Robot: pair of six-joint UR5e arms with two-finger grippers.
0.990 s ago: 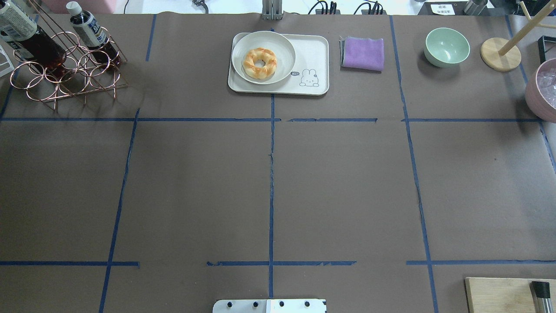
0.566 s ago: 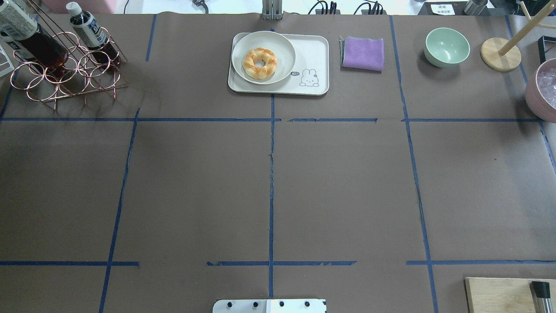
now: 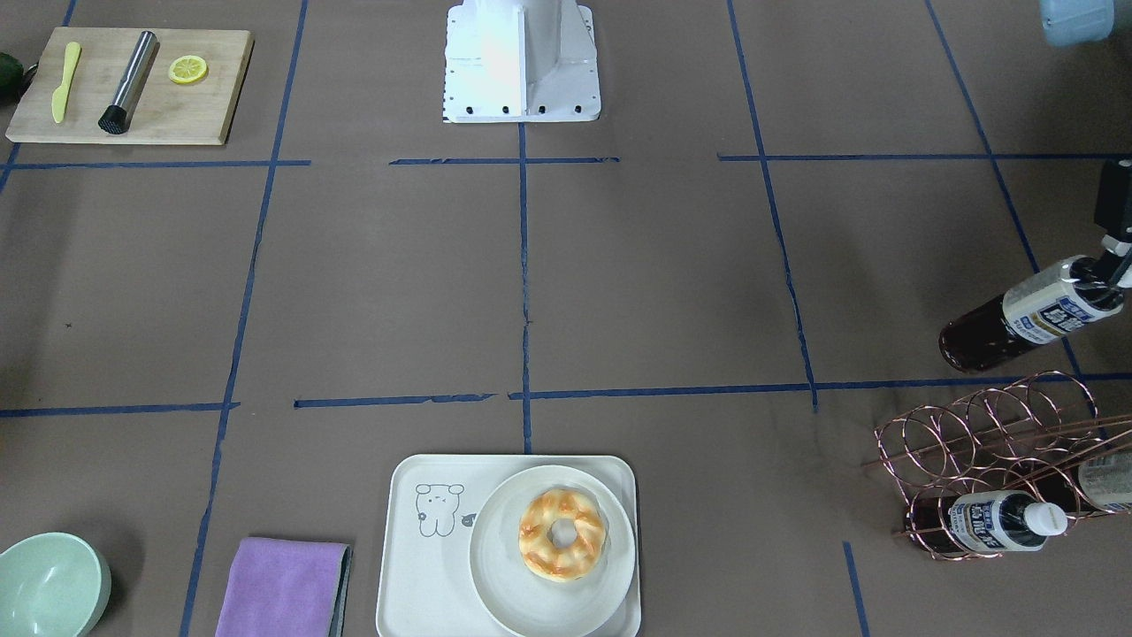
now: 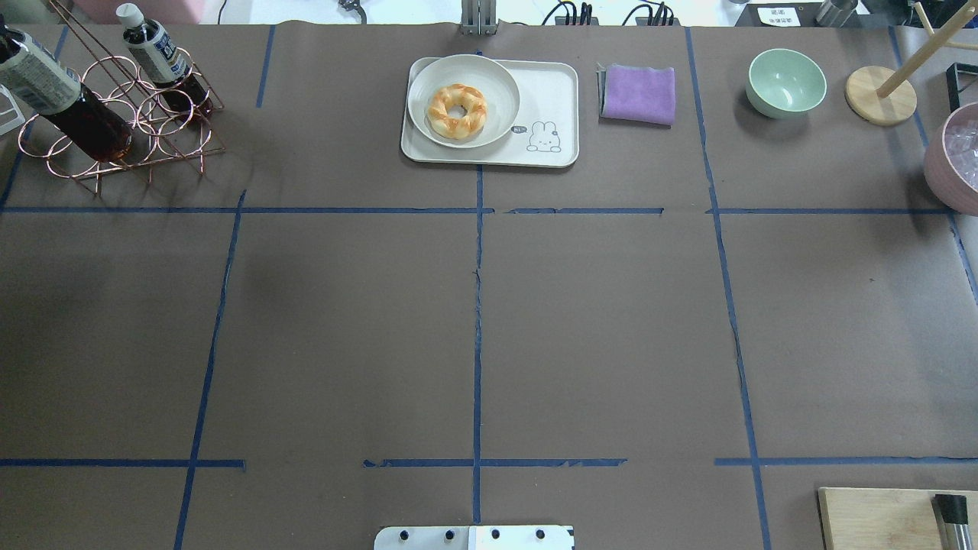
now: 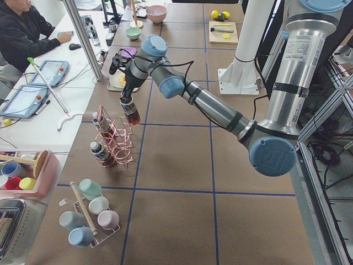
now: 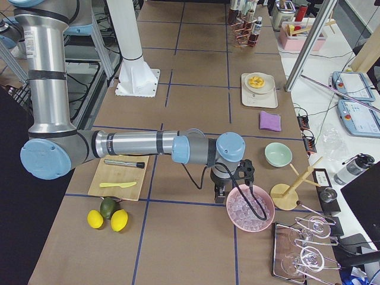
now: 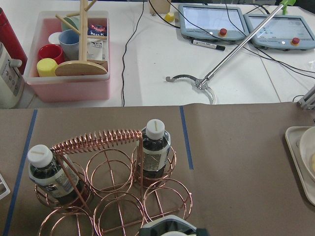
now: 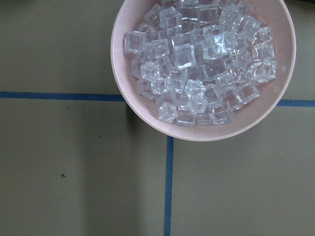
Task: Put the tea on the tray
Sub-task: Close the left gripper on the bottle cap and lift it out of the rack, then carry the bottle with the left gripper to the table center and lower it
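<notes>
The left pincer (image 3: 1112,265) clamps the clear plastic tea bottle (image 3: 1026,317), tilted and raised near the copper wire rack (image 3: 982,442). Only the right-end view shows the right pincer (image 6: 227,191), and it is wide apart.

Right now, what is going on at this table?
The left claw holds one tea bottle by its cap end, tilted, in the air near the copper rack. Two more bottles sit in the rack. The tray bears only a plate with a doughnut. The right claw hangs over a pink bowl of ice.
</notes>
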